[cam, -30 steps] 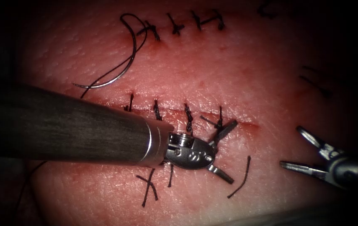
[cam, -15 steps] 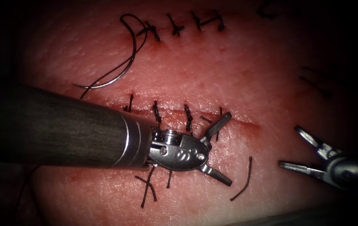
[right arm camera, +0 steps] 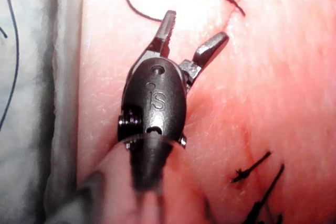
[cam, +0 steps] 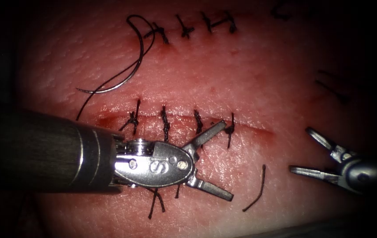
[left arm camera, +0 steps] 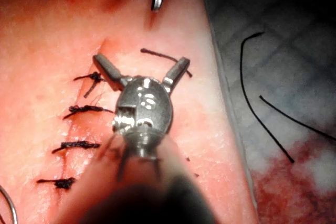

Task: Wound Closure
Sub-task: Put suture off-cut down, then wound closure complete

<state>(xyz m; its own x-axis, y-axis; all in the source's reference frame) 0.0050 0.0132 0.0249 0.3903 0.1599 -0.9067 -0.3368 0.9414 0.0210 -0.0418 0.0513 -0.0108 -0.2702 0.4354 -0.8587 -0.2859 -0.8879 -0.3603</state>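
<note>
Steel jaws of my left tool (cam: 218,162) stand wide and hold nothing, splayed over the stitched cut (cam: 259,130) in the tissue (cam: 250,79), one jaw beside the rightmost stitch (cam: 230,128). My right tool (cam: 306,150) hangs to the right of the cut, jaws also wide and empty, with a cut end of thread (cam: 256,189) lying between the two tools. Farther off, the needle (cam: 128,66) lies free on the tissue's surface above the cut's left end, its thread (cam: 109,81) trailing beside it.

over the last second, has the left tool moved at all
Yes. In the endoscope view the left tool, jaws open and empty, has drawn back leftward along the row of stitches, uncovering the leftmost one.
</note>
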